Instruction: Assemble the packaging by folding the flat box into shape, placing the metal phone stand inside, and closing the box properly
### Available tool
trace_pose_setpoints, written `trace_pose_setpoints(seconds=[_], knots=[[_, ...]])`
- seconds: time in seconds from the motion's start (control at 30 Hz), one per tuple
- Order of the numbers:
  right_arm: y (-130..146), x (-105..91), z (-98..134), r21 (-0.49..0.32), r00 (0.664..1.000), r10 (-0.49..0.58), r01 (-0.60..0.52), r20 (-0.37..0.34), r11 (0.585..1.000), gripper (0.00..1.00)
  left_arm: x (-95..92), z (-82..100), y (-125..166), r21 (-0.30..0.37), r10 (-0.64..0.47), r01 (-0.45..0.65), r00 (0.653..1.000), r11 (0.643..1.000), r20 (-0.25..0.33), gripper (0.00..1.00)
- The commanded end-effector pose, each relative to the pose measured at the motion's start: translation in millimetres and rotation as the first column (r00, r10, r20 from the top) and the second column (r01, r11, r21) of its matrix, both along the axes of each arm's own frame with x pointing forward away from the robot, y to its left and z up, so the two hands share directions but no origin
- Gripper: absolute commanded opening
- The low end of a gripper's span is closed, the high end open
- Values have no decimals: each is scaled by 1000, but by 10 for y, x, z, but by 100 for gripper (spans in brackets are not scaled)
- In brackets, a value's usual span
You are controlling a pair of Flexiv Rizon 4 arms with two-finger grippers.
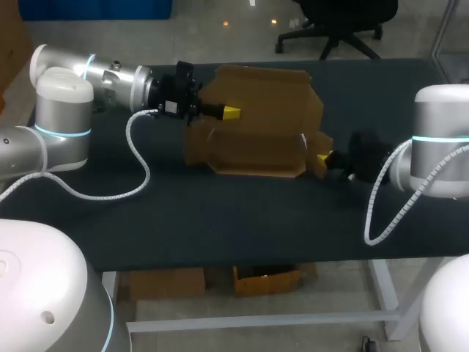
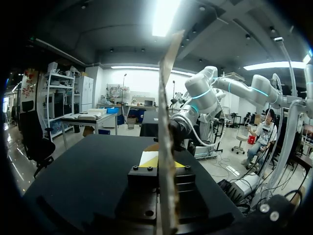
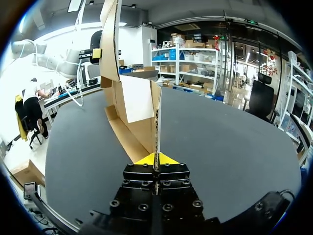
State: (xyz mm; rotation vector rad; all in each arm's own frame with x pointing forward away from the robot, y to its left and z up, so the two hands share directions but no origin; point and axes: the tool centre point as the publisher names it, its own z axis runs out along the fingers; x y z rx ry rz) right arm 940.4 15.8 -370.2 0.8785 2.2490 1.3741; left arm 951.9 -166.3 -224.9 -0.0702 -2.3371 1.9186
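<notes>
Plain brown box point(image 1: 256, 143) between left gripper point(image 1: 229, 111), right gripper point(image 1: 322, 157)

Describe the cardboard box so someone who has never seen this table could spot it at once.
Start at the wide dark table. Toward its far middle sits a brown cardboard box, partly folded, with the left gripper shut on one edge and the right gripper on the opposite edge. It is the only brown thing on the tabletop.
</notes>
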Motion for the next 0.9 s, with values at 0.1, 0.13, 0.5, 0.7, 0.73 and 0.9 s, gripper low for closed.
trace_pose_setpoints(seconds=[0.1,0.13,0.5,0.7,0.73,0.9], knots=[[108,-24,-49,-6,999,-53,53,12,999,0,-8,-23,-13,0,0,0,1000,1000,1,0],[109,-25,-49,-4,998,-59,59,12,998,0,-8,-23,-13,0,0,0,1000,1000,1,0],[134,-80,-56,26,985,-171,170,19,985,0,-8,-23,-13,0,0,0,1000,1000,1,0],[152,-93,-81,36,976,-217,216,10,976,0,-8,-23,-13,0,0,0,1000,1000,1,0],[152,-93,-83,35,976,-220,219,10,975,0,-8,-23,-13,0,0,0,1000,1000,1,0],[168,-94,-90,40,970,-244,244,6,969,0,-8,-23,-13,0,0,0,1000,1000,1,0]])
